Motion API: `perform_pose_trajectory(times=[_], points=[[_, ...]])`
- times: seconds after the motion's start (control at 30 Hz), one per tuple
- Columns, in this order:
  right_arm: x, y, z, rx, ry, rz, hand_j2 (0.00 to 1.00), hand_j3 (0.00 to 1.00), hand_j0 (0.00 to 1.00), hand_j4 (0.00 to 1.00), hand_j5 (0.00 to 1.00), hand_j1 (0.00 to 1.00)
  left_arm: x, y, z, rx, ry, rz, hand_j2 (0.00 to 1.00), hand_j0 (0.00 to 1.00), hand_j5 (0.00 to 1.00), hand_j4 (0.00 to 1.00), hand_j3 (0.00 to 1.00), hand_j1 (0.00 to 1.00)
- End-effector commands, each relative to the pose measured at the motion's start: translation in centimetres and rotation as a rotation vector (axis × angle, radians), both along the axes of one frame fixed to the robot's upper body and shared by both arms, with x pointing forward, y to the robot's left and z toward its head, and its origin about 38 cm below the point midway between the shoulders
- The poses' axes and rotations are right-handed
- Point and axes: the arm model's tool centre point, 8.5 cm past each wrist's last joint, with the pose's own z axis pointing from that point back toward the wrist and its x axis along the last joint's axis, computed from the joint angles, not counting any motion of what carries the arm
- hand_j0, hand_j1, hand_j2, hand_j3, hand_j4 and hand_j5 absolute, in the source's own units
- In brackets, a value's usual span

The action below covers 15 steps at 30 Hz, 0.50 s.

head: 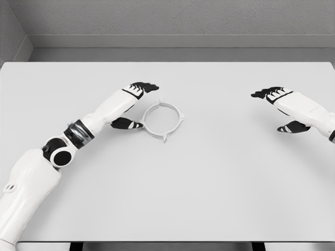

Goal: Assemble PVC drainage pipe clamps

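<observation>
Left robot hand (135, 104) of mine sits spread beside the white ring (163, 118) (thumb near its rim), gripping nothing. Right robot hand (282, 109) rests apart on the bench (209, 183), fingers loose.

table (209, 183): plain white top, takes up most of the shot | wall (172, 15): grey, kinda textured, runs behind the far edge | floor (157, 54): thin grey strip between the two

Clamp ring (163, 119) matt white, likely plastic; table (209, 183) smooth matt; arm shells glossy
</observation>
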Motion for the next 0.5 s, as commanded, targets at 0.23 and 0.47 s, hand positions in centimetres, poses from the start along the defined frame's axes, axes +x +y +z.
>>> perform_pose_trajectory(times=[0.23, 0.47], points=[[0.0, 0.0, 0.1, 0.007, -0.001, -0.001, 1.00, 1.00, 1.00, 1.00, 1.00, 1.00, -0.3, 0.6, -0.9, 0.015, 0.020, 0.009, 1.00, 1.00, 1.00, 1.00, 1.00, 1.00], [0.0, 0.0, 0.1, 0.007, -0.001, -0.001, 1.00, 1.00, 1.00, 1.00, 1.00, 1.00, -0.1, 0.3, -1.1, 0.010, 0.029, 0.010, 1.00, 1.00, 1.00, 1.00, 1.00, 1.00]])
